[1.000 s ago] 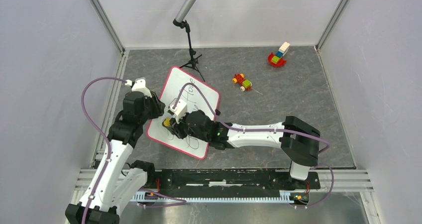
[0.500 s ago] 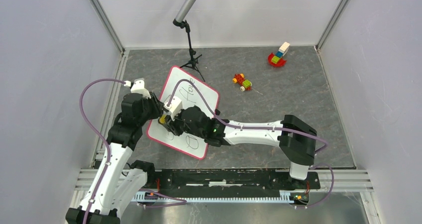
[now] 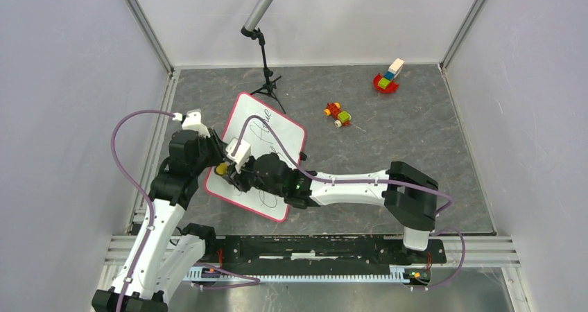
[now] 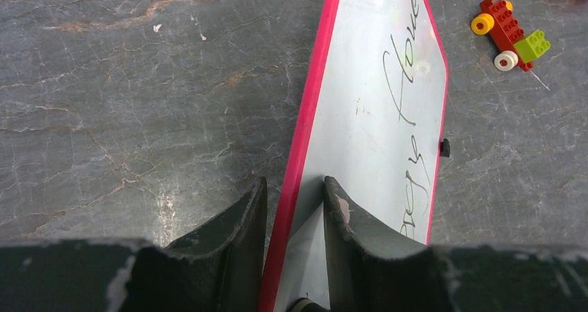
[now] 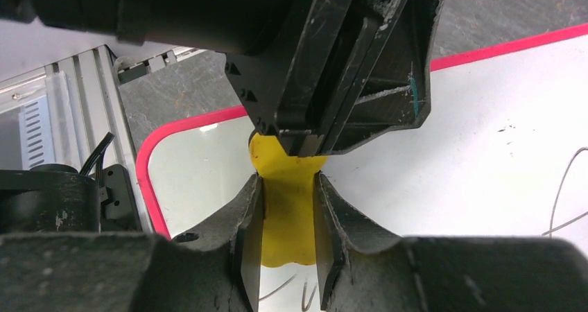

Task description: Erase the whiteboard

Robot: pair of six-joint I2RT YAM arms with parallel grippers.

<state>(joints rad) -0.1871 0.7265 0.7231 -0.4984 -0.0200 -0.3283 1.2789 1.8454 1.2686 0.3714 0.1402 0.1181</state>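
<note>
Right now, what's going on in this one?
The left gripper straddles the pink rim of the large flat white whiteboard, apparently holding that edge up above the grey table. The right gripper holds a small yellow eraser over the board near its left edge. Black handwriting runs across the board, so erasing isn't finished.

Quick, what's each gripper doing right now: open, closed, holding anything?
Left gripper: closed on the whiteboard, at its red rim.
Right gripper: closed on a yellow object.
</note>
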